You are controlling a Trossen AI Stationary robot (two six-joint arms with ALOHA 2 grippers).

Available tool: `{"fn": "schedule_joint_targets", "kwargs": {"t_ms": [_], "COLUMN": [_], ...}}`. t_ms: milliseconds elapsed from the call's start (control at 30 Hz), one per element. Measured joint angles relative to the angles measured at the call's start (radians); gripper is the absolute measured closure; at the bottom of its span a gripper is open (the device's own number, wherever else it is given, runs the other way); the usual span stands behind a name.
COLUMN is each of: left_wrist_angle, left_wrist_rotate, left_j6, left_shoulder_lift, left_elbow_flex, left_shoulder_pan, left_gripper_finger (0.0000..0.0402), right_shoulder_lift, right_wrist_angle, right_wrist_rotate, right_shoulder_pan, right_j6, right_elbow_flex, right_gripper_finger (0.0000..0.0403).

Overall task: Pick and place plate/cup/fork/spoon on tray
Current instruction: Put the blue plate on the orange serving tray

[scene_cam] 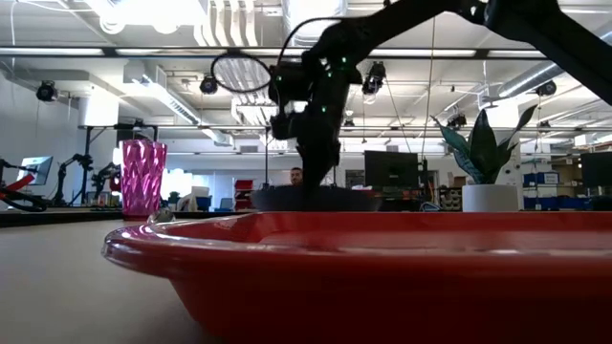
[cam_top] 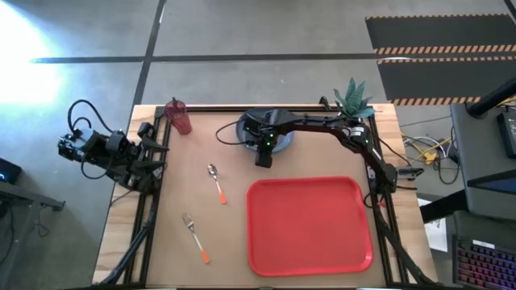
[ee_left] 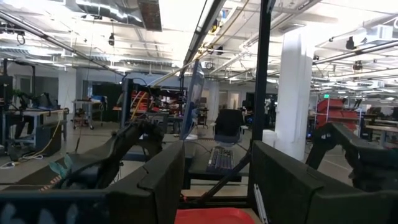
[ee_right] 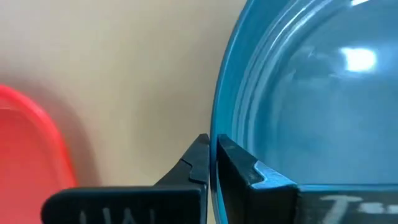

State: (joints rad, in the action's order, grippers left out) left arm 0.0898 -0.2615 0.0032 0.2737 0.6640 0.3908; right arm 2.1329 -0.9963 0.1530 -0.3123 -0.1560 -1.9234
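While the left arm sits folded up off the table's left edge, its pincer (cam_top: pixel 143 157) by the frame rail and part open, the right arm is doing the work. It reaches from its base at the right side, elbow up near the potted plant (cam_top: pixel 353 98), and stretches flat across the far half of the table (cam_top: pixel 177 201) with the wrist bent down. The right pincer (cam_top: pixel 263 159) is down at the near rim of the plate (cam_top: pixel 282 145), and the wrist view shows its fingers (ee_right: pixel 239 165) pinched tight on that rim, one finger outside and one inside. The plate is held just above the table at the far middle, just beyond the tray (cam_top: pixel 309 225), not on it. The cup (cam_top: pixel 179 116) stands upright at the far left corner. The spoon (cam_top: pixel 216 182) lies left of the tray, and the fork (cam_top: pixel 195 237) lies nearer the front, left of it too. Both are well apart from the plate.
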Motion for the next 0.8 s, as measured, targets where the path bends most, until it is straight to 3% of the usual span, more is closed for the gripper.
{"fn": "schedule_joint_targets", "kwargs": {"t_ms": [267, 500, 800], "left_wrist_angle": [0.0, 0.001, 0.001], "left_wrist_rotate": [0.001, 0.001, 0.001], "left_j6": [0.0, 0.0, 0.0], "left_shoulder_lift": [0.0, -0.001, -0.001], "left_elbow_flex": [0.0, 0.0, 0.0], "left_shoulder_pan": [0.0, 0.0, 0.0], "left_gripper_finger": [0.023, 0.023, 0.023], "right_shoulder_lift": [-0.093, -0.221, -0.371], "right_wrist_angle": [-0.101, -0.24, -0.374], "right_wrist_rotate": [-0.024, -0.128, -0.205], "right_shoulder_pan": [0.022, 0.079, 0.283], "right_j6": [0.033, 0.115, 0.38], "right_elbow_flex": [-0.095, -0.117, -0.117], "right_gripper_finger": [0.0396, 0.0396, 0.0396]}}
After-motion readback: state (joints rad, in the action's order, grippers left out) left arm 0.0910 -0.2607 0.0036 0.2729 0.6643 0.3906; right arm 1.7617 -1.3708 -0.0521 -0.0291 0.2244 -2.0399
